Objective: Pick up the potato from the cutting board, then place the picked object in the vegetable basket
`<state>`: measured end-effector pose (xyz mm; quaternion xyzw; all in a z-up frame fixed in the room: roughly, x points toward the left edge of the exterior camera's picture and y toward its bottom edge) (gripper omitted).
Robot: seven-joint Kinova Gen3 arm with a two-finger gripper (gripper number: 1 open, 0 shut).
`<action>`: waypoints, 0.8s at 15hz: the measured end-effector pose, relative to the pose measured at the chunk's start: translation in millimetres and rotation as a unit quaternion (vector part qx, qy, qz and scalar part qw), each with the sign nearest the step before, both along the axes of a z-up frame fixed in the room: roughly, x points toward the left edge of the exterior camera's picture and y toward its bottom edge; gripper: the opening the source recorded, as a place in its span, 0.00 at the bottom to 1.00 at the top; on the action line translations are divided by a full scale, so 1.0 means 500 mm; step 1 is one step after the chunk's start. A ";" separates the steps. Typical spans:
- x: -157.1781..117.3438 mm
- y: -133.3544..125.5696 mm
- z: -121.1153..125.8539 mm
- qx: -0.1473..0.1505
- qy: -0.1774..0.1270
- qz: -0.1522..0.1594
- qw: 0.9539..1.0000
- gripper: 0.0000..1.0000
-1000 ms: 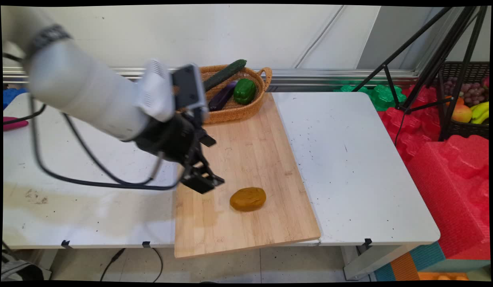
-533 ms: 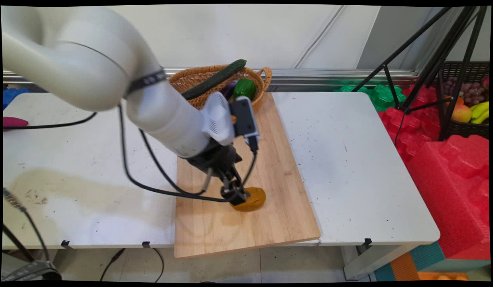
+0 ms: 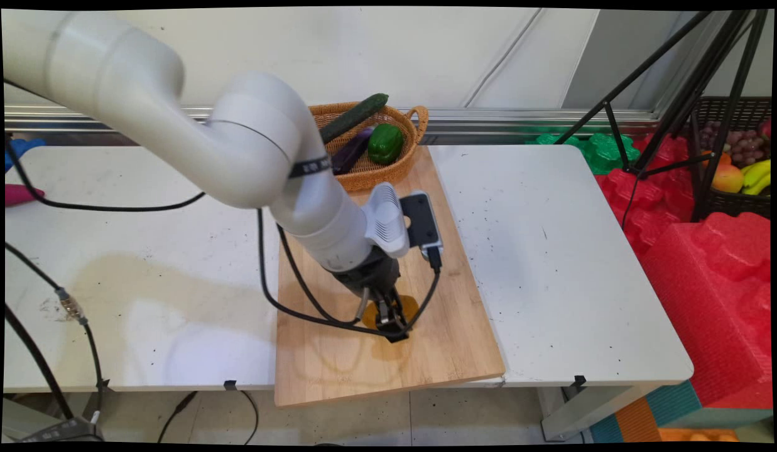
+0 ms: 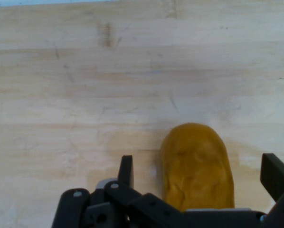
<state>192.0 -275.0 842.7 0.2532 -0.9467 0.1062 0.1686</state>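
- The gripper (image 3: 391,326) hangs low over the wooden cutting board (image 3: 454,351), just below the centre of the main view, right at the brown potato (image 4: 196,166).
- In the hand view the two fingers stand apart, one on each side of the potato, with board showing between each finger and its skin; nothing is clamped.
- The potato lies on the lower half of the board, mostly hidden by the hand in the main view, with only a sliver of ochre peeking out beside the fingers.
- It sits closer to the right-hand finger's side of the frame than dead centre, but about midway between the two fingers, so no sideways shift is needed.
- Judging by its rounded flanks, the fingertips should probably reach down near the board so they meet its widest part and do not slide off the top.
- The potato itself: a smooth, lumpy oval, mustard brown, matte, with shallow dimples, its long axis running up the hand view.
- At the upper centre of the main view a wicker basket (image 3: 406,164) holds a cucumber (image 3: 357,115), an eggplant (image 3: 352,150) and a green pepper (image 3: 385,142), well apart from the hand.
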 end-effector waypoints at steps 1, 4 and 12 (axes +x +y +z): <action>-0.006 -0.005 -0.011 0.004 -0.002 -0.001 1.000 1.00; -0.019 -0.017 -0.041 0.014 -0.007 0.002 1.000 1.00; -0.022 -0.013 -0.052 0.018 -0.018 0.000 1.000 0.00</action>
